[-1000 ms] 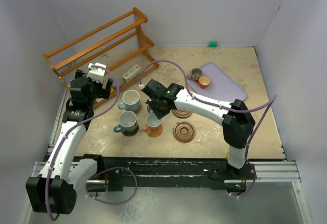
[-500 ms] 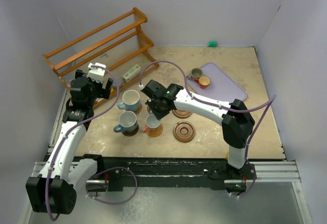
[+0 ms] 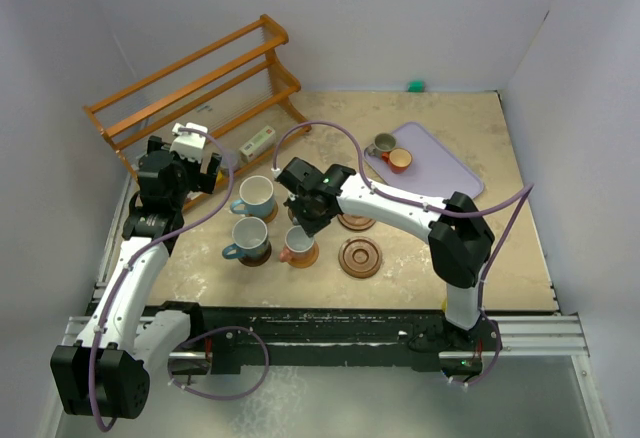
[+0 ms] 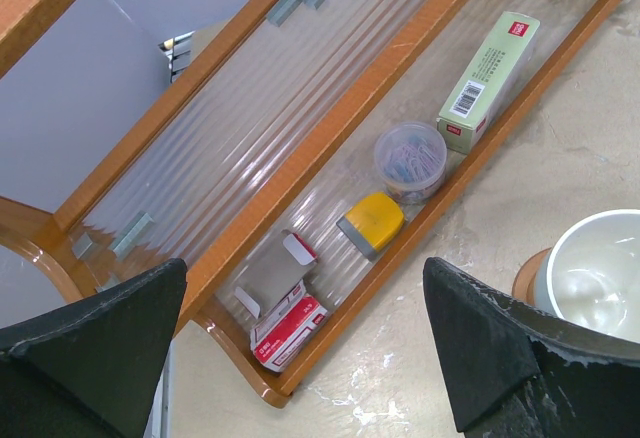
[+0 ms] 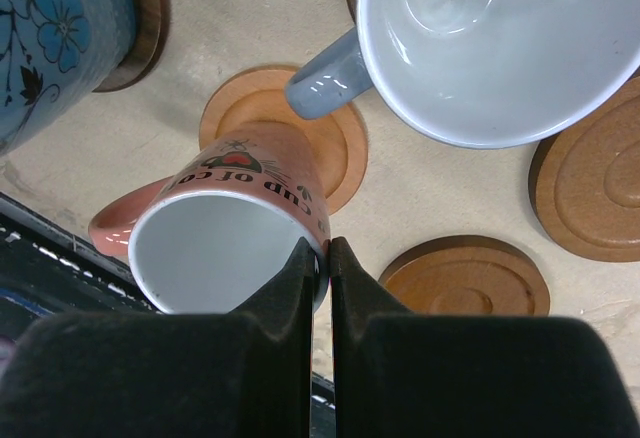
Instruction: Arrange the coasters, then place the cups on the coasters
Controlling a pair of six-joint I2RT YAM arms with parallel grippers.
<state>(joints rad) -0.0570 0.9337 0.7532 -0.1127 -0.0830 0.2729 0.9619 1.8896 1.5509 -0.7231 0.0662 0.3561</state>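
My right gripper is shut on the rim of a pink cup, one finger inside and one outside. The cup is tilted, its base over a tan coaster. From above, the right gripper hangs over the pink cup. A light blue cup and a grey-blue cup each stand on a coaster. Two ringed coasters lie bare. My left gripper is open by the rack; the left gripper holds nothing.
A wooden rack stands at the back left, with small boxes and a tub on its lowest shelf. A lavender tray at the back right carries two small cups. Walls close in the sides.
The right arm has shifted slightly to the left with the pink cup still in its grip. The left arm has not moved.
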